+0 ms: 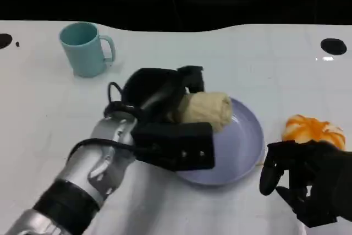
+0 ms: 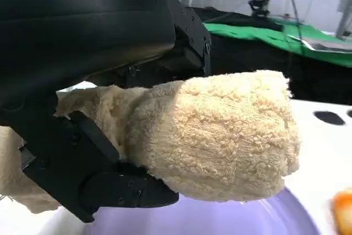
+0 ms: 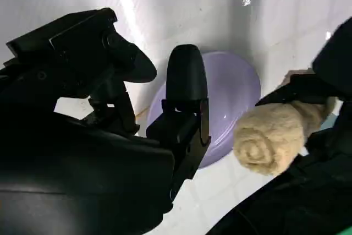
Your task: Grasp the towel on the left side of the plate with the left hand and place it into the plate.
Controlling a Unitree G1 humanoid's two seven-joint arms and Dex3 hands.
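A rolled beige towel (image 1: 204, 110) is gripped by my left hand (image 1: 165, 108) and hangs over the left part of the lavender plate (image 1: 242, 147). In the left wrist view the towel (image 2: 220, 141) is clamped between the black fingers (image 2: 110, 185), just above the plate's rim (image 2: 275, 218). The right wrist view shows the towel roll (image 3: 272, 133) held above the plate (image 3: 231, 92). My right hand (image 1: 308, 182) rests at the plate's right, fingers nearly closed and holding nothing.
A teal mug (image 1: 85, 48) stands at the back left. An orange peeled-fruit object (image 1: 313, 130) lies right of the plate, close to my right hand. Black round marks (image 1: 333, 46) dot the white table's far edge.
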